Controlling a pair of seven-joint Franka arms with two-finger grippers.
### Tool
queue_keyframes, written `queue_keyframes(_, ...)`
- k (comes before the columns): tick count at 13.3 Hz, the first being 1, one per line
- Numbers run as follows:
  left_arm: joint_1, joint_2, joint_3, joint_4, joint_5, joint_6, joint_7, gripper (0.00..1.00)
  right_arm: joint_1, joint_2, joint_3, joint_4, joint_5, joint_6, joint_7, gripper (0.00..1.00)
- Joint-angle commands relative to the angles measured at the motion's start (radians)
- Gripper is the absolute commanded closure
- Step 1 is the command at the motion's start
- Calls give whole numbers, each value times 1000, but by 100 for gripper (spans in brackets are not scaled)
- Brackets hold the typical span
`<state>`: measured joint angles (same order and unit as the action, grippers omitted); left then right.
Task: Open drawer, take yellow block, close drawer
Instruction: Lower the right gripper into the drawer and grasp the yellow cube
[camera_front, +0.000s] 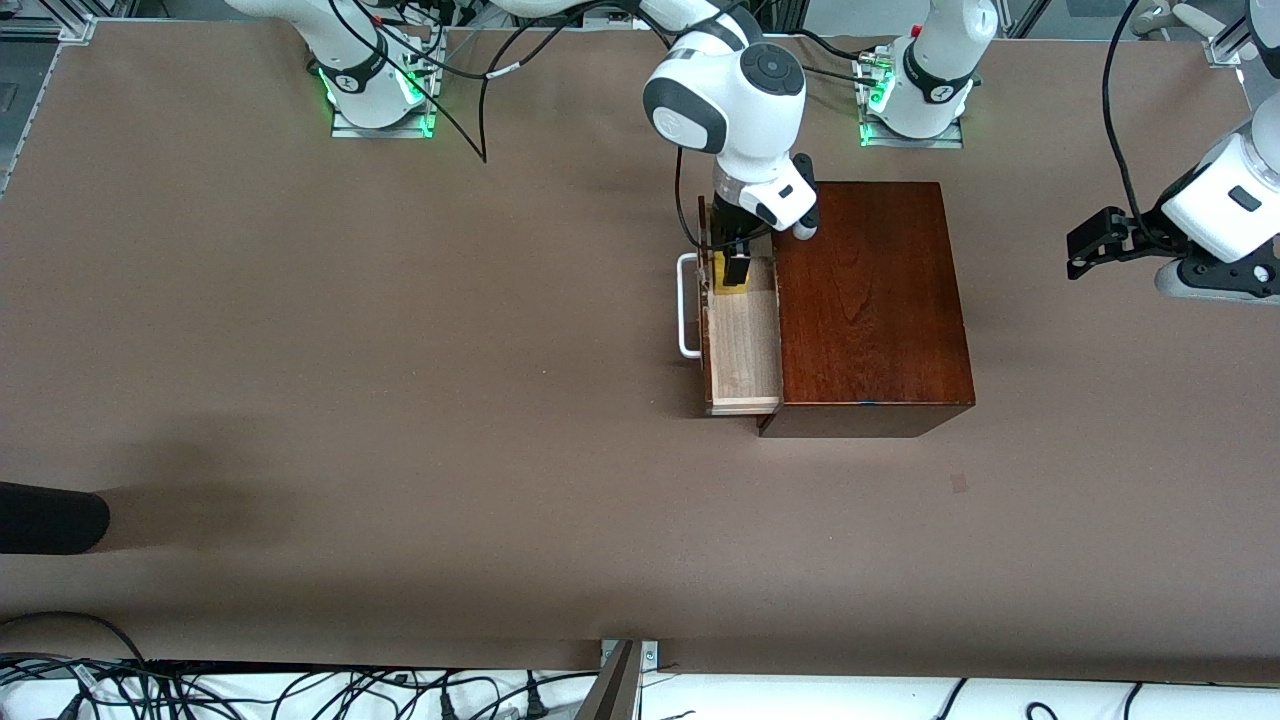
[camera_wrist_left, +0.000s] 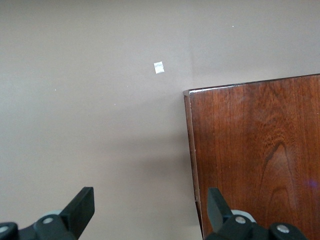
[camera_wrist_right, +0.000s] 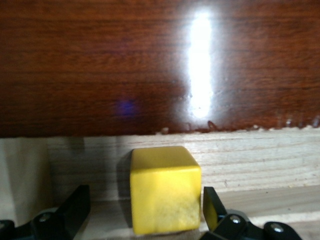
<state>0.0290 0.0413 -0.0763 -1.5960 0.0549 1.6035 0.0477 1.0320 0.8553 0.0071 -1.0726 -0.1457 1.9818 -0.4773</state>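
I have the right gripper (camera_front: 733, 268) down inside the drawer (camera_front: 745, 345), the pulled-out pale-wood tray with a white U-shaped bar handle (camera_front: 687, 305), which sits just above centre in the front view. The small bright yellow cube, the yellow block (camera_wrist_right: 165, 189), lies at the end of the tray nearest the robots' bases, close against the drawer's inner wall.

The relation that matters: in the right wrist view, at the lower centre of the frame, the block stands between the 2 black fingers (camera_wrist_right: 74, 207). The jaws are spread wide; one pad is at or almost at the block's face, the other stands clear with a gap. The cube has no long axis, and its flat faces look square to the pads. I judge that a straight closing should seat it, though the uneven gap may nudge it sideways first.

The right arm reaches steeply down from above, wrist over the edge of the dark reddish-brown wooden box (camera_front: 870, 300).

The left gripper (camera_wrist_left: 150, 212) waits at the right edge of the front view, jaws apart and empty, over bare table beside a corner of the box (camera_wrist_left: 255, 155).
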Motion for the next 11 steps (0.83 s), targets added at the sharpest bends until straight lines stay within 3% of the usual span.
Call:
queue_keyframes(1, -6, -9, 4, 10, -26, -13, 14, 0, -4, 33, 2, 36, -14, 12, -17, 0)
queue_keyframes(2, -6, -6, 4, 11, -26, -13, 11, 0, -4, 34, 2, 36, -15, 12, -17, 1)
queue_keyframes(3, -7, -1, 4, 22, -26, -14, 11, 0, -4, 34, 1, 36, -15, 11, -18, 20)
queue_keyframes(5, -8, 6, 4, 28, -26, -16, 9, 0, -4, 28, -6, 36, -15, 5, -12, 87)
queue_keyframes(6, -8, 6, 4, 28, -26, -17, 9, 0, -4, 25, -7, 37, -14, 3, -9, 100)
queue_keyframes(9, -8, 6, -2, 30, -26, -19, 9, 0, -6, 10, -9, 42, -14, -14, -15, 100)
queue_keyframes(11, -8, 6, -2, 30, -26, -19, 9, 0, -4, -22, -9, 89, -8, -93, -6, 100)
